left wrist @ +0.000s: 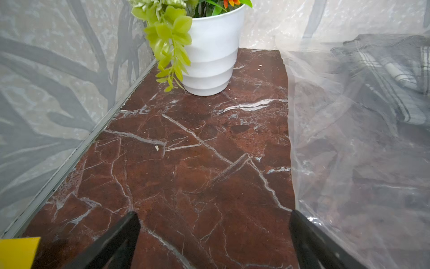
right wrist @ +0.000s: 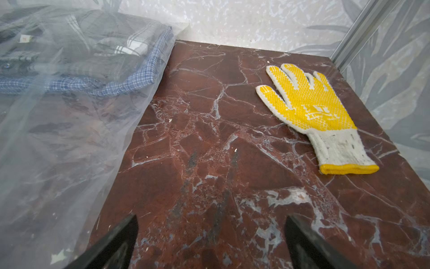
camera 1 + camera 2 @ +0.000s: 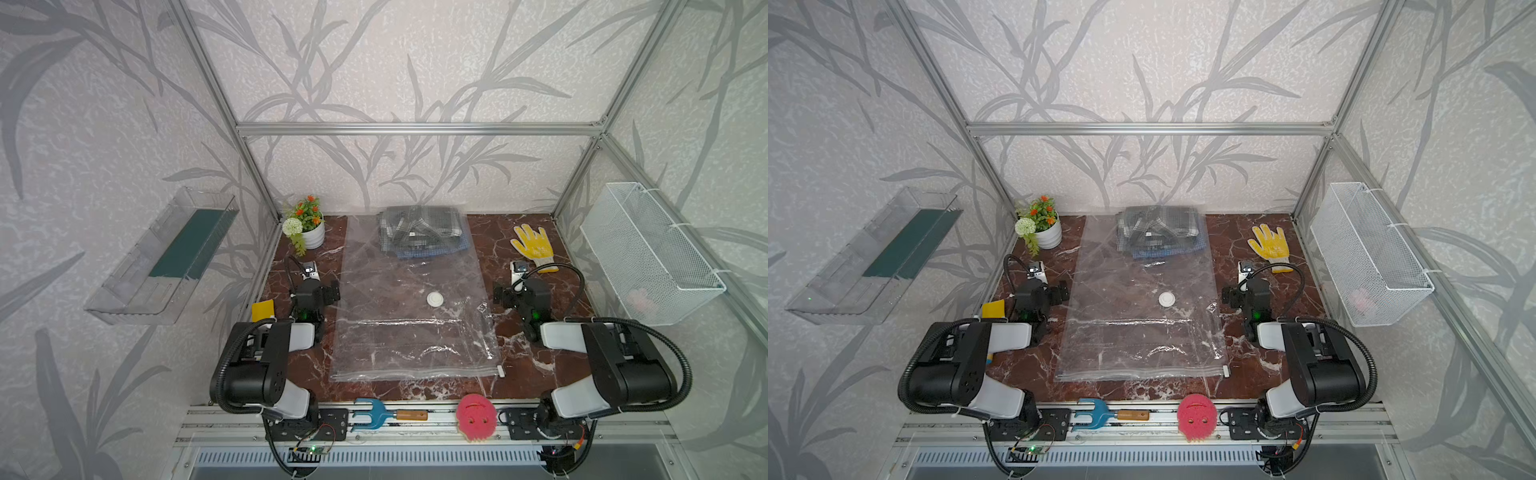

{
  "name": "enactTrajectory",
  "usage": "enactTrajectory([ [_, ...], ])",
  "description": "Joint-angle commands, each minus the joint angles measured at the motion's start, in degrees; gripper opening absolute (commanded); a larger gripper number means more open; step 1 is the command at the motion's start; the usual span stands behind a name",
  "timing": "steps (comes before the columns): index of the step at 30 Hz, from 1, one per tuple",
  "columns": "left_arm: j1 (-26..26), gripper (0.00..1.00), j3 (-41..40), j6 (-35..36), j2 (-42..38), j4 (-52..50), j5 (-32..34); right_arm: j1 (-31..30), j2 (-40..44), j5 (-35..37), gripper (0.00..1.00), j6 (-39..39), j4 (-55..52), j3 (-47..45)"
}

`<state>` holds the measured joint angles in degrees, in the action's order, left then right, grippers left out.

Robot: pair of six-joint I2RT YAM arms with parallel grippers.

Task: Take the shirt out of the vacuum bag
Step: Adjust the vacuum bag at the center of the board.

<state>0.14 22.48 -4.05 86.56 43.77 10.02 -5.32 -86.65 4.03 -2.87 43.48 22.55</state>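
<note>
The vacuum bag point(image 3: 407, 332) point(image 3: 1138, 332) lies flat in the middle of the marble table, clear and crinkly, in both top views. Its round white valve point(image 3: 434, 299) sits mid-bag and its white slider clip point(image 3: 500, 370) at the near right corner of the zip edge. The folded plaid shirt point(image 3: 419, 232) point(image 3: 1158, 232) point(image 2: 97, 58) rests inside at the bag's far end. My left gripper point(image 3: 319, 289) point(image 1: 213, 214) is open over bare marble at the bag's left edge. My right gripper point(image 3: 521, 291) point(image 2: 210, 217) is open over bare marble right of the bag. Neither holds anything.
A white plant pot point(image 3: 313, 237) point(image 1: 209, 58) stands at the far left, a yellow glove point(image 3: 536, 249) point(image 2: 311, 109) lies far right. A yellow card point(image 3: 262, 309) is by the left wall. A blue hand fork point(image 3: 374, 414) and pink sponge point(image 3: 476, 417) lie on the front rail. A wire basket point(image 3: 648, 257) hangs on the right wall.
</note>
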Motion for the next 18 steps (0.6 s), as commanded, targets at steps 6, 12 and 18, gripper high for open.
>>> enactTrajectory([
  [6, 0.3, 0.99, 1.3, 0.5, 0.5, 1.3, 0.8, -0.3, -0.6, 0.7, 0.99, -0.3, 1.7, 1.4],
  [12, 0.5, 0.99, 1.4, 0.4, 0.5, 1.0, 0.1, -0.3, -0.6, 0.7, 0.99, -0.2, 1.7, 1.4],
  [18, 0.5, 0.99, 1.4, 0.4, 0.5, 1.0, 0.2, -0.3, -0.6, 0.7, 0.99, -0.3, 1.7, 1.4],
])
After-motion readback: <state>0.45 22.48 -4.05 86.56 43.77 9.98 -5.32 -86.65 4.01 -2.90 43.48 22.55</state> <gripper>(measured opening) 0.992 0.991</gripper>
